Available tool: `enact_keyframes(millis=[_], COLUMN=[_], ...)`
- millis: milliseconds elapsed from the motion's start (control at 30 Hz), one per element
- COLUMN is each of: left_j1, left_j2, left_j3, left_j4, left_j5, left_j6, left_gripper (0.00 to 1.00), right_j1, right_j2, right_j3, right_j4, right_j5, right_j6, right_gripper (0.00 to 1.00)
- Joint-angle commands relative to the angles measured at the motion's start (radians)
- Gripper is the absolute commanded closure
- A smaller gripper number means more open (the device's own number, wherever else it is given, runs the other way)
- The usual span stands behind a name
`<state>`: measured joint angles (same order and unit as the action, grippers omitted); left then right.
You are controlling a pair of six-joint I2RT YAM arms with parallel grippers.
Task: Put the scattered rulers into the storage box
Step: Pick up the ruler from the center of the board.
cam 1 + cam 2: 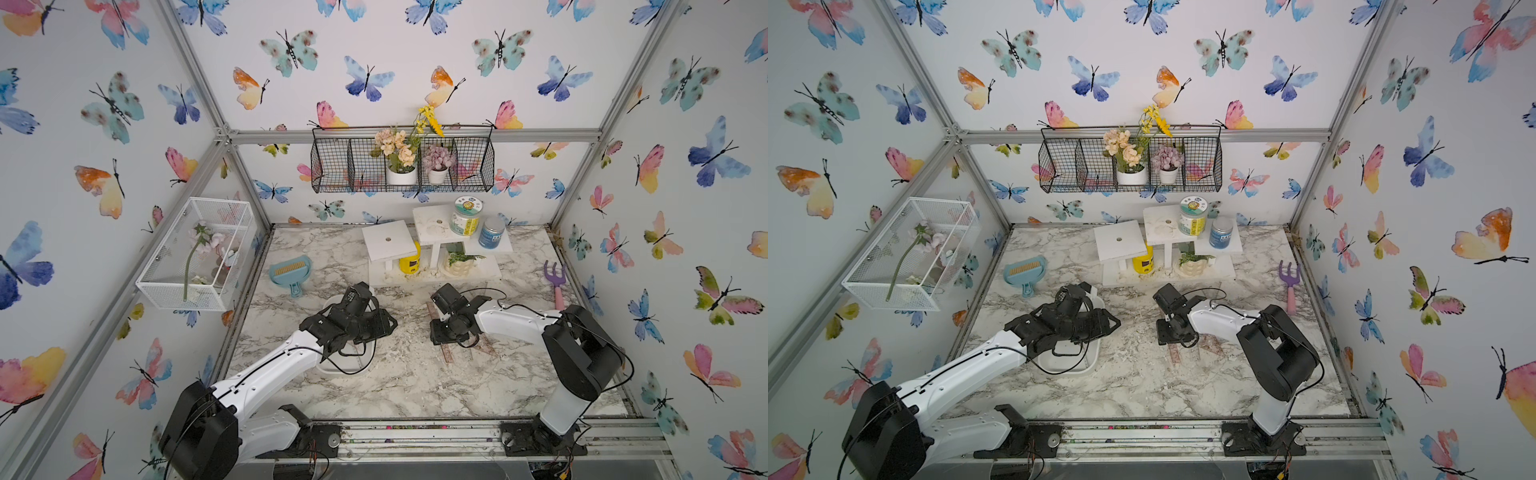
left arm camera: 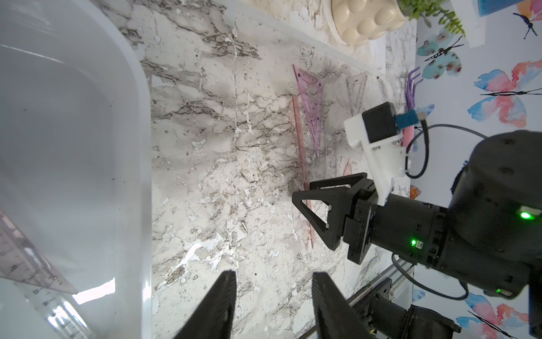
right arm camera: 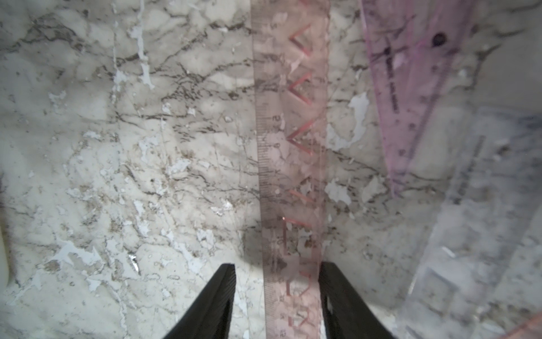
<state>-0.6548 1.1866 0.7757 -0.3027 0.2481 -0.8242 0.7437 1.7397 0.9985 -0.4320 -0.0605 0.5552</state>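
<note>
The white storage box (image 2: pixel 145 146) lies under my left arm in both top views (image 1: pixel 332 369) (image 1: pixel 1067 366), with clear rulers (image 2: pixel 26 261) lying inside it. My left gripper (image 2: pixel 274 274) hangs open and empty over bare marble just beside the box. A long pinkish ruler (image 3: pixel 290 146) lies flat on the table (image 2: pixel 300 152). My right gripper (image 3: pixel 277 265) is open astride its middle, one finger close against its edge, the other apart. Beside it lie a purple set square (image 3: pixel 410 88) and a clear set square (image 3: pixel 469 220).
A blue dustpan (image 1: pixel 291 270) sits at the back left and a purple-and-pink garden fork (image 1: pixel 557 282) along the right wall. A white stand (image 1: pixel 432 249) with jars and a plant pot (image 2: pixel 360 20) fills the back middle. A white mesh basket (image 1: pixel 195 253) hangs on the left wall.
</note>
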Motion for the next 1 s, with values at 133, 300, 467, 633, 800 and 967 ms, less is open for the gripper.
enact_keyframes(millis=[133, 300, 467, 633, 800, 967], left_j1=[-0.003, -0.003, -0.003, -0.003, -0.005, -0.006], left_j2=[-0.006, -0.004, 0.003, 0.065, 0.184, 0.311], left_j3=[-0.003, -0.009, -0.024, -0.040, -0.002, 0.050], left_j4=[0.010, 0.014, 0.031, 0.105, 0.206, 0.296], left_j5=[0.014, 0.016, 0.019, 0.062, 0.116, 0.158], left_j6=[0.003, 0.003, -0.001, -0.025, -0.061, -0.101], left_gripper=[0.53, 0.53, 0.52, 0.52, 0.47, 0.46], right_j1=[-0.003, -0.003, -0.003, -0.003, -0.003, -0.003], right_j2=[0.063, 0.089, 0.095, 0.087, 0.072, 0.070], right_j3=[0.016, 0.004, -0.016, -0.036, -0.065, -0.089], right_j4=[-0.028, -0.029, -0.005, 0.006, 0.019, 0.040], right_j5=[0.009, 0.011, -0.001, -0.005, -0.009, -0.020], right_j6=[-0.019, -0.020, -0.015, -0.013, -0.011, -0.006], right_gripper=[0.49, 0.52, 0.57, 0.58, 0.58, 0.58])
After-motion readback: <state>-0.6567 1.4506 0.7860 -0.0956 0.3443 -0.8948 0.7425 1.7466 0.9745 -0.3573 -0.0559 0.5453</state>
